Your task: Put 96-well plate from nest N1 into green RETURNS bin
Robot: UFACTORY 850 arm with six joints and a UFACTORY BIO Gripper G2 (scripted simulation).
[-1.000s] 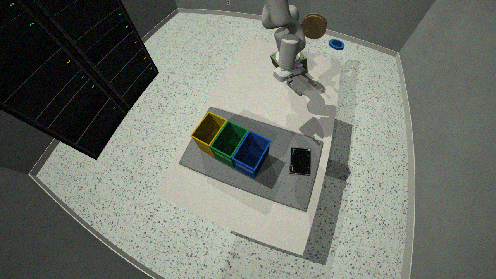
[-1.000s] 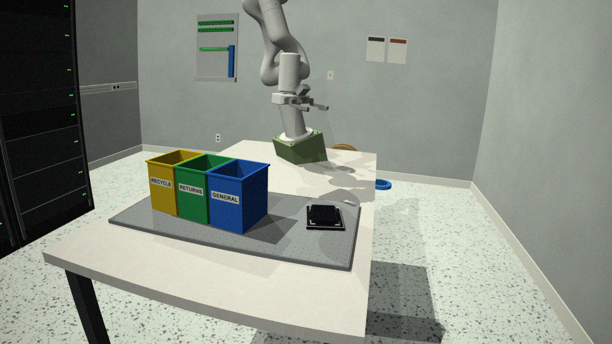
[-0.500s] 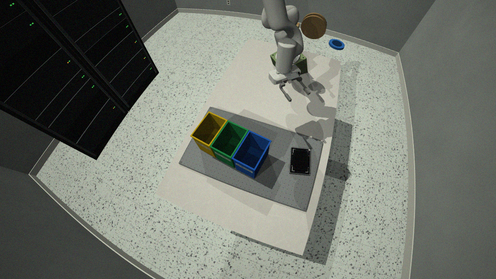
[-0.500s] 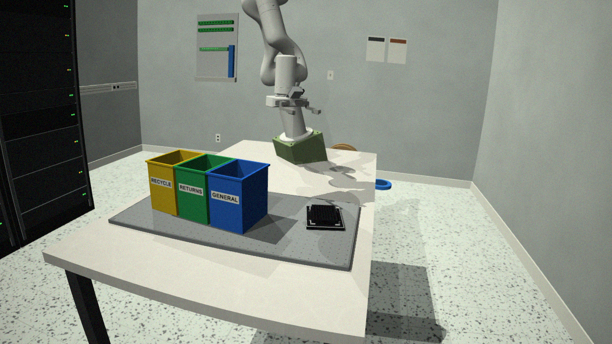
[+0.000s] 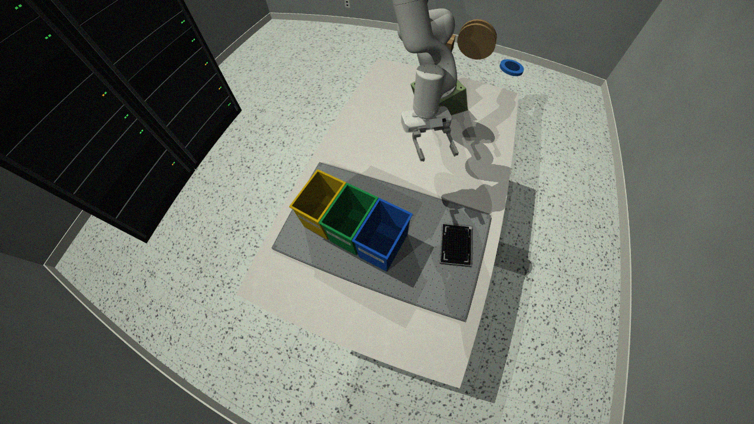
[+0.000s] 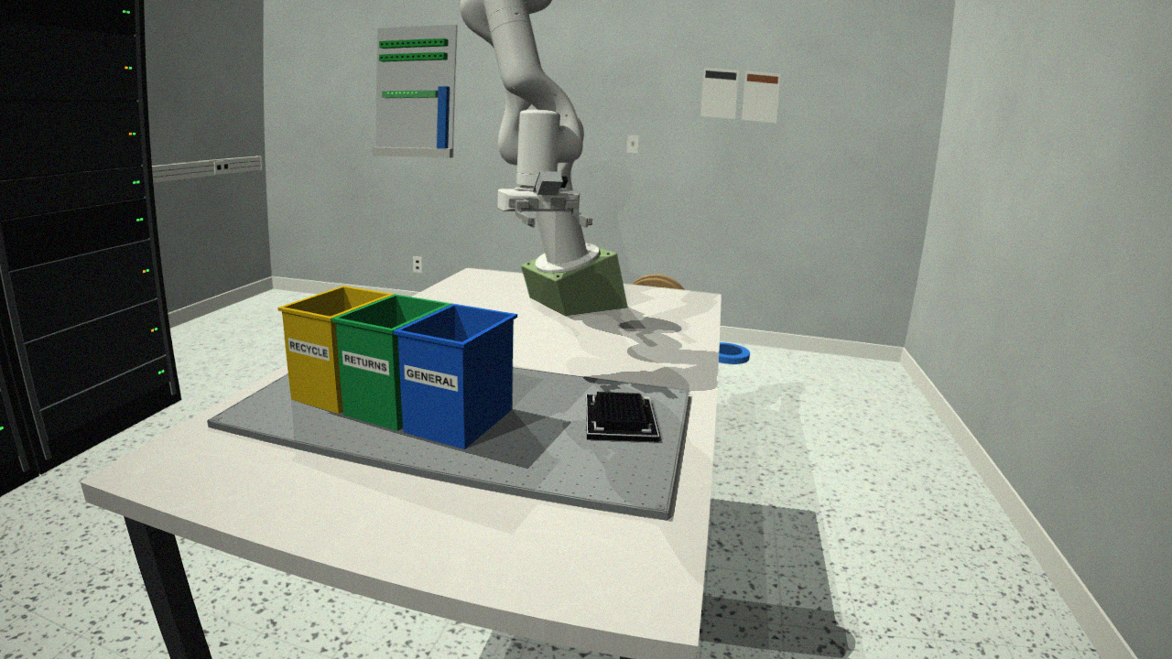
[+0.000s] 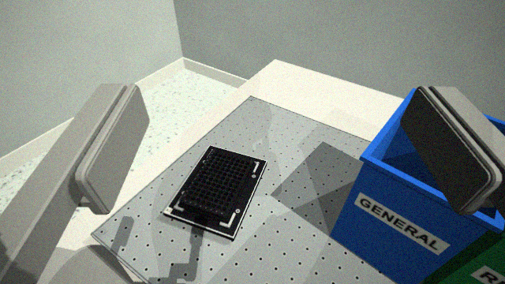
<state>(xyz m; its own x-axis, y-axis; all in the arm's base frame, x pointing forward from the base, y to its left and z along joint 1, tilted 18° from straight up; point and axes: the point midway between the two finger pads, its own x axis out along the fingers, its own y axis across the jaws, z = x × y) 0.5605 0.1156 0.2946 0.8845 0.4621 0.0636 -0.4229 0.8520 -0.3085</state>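
Hand: the gripper (image 5: 438,156) (image 6: 558,221) (image 7: 276,154) is partway open, pads (image 7: 114,154) well apart with just air between them, so it's holding nothing. Not touching the plate or any bin either.
Arm: the arm (image 5: 427,92) (image 6: 538,147) has the hand up over the back part of the table (image 5: 369,337) (image 6: 409,556) (image 7: 316,83), well apart from the plate.
Plate: the black well plate (image 5: 456,244) (image 6: 620,407) (image 7: 217,181) is sitting flat in its nest (image 5: 456,262) (image 6: 623,437) (image 7: 248,197). It's dark on dark, so the seam between the two is kinda hard to make out, but it looks seated to me.
Board: the nest and all three bins are on the grey board (image 5: 432,284) (image 6: 532,483) (image 7: 292,252).
RETURNS: the green bin (image 5: 340,243) (image 6: 368,397) (image 7: 489,262) is upright in the middle of the row; plate's not in it.
GENERAL: the blue bin (image 5: 373,261) (image 6: 434,409) (image 7: 375,237), upright, on the plate's side of the row.
RECYCLE: the yellow bin (image 5: 311,227) (image 6: 311,381), upright too, at the far end from the plate.

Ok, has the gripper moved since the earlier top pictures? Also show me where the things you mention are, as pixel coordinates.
Yes. In the top view, the gripper (image 5: 437,156) (image 6: 558,221) (image 7: 282,151) has shifted toward the blue bin (image 5: 399,245) (image 6: 489,381) (image 7: 367,237), its fingertips now appearing closer to it.
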